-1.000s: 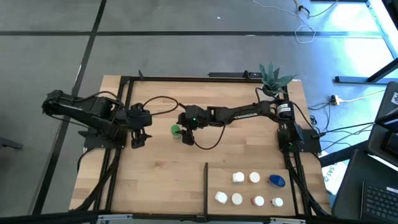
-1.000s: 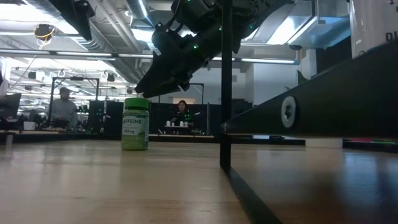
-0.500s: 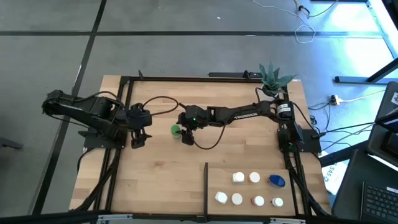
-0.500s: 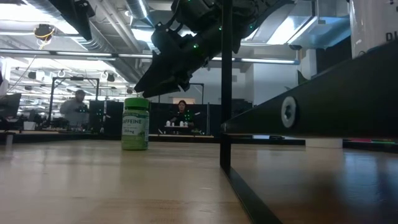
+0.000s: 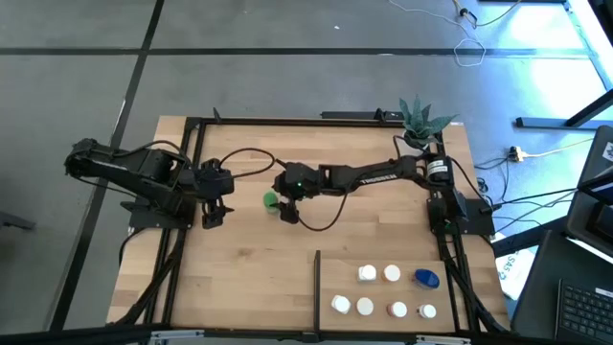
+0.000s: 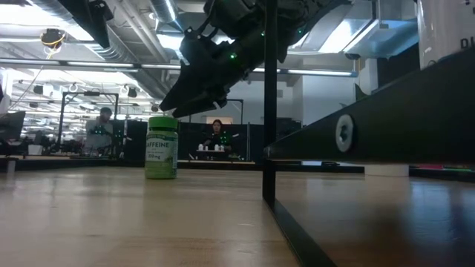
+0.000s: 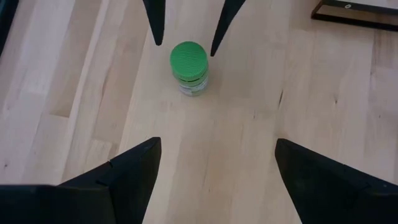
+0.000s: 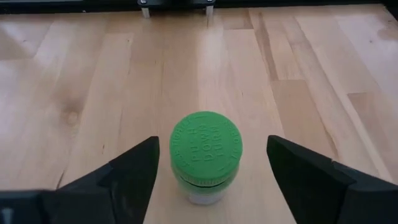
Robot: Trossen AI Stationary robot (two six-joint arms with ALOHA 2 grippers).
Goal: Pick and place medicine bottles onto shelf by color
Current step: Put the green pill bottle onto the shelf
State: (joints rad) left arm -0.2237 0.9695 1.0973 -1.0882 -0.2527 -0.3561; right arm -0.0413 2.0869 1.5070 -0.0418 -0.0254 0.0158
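A green medicine bottle stands upright on its base on the wood table, left of centre. My right gripper is open, slanting down from the table's right, one finger on either side of the green cap with a gap on both sides. In the low view its fingertips hang just above the bottle. My left gripper waits open at the table's left, facing the bottle. Several bottles, mostly white-capped and one blue, stand on the shelf at the near right.
A thin black divider bar bounds the shelf's left side, and black frame rails run around the table. A potted green plant stands at the far right corner. A cable loops below my right arm. People show in the room behind.
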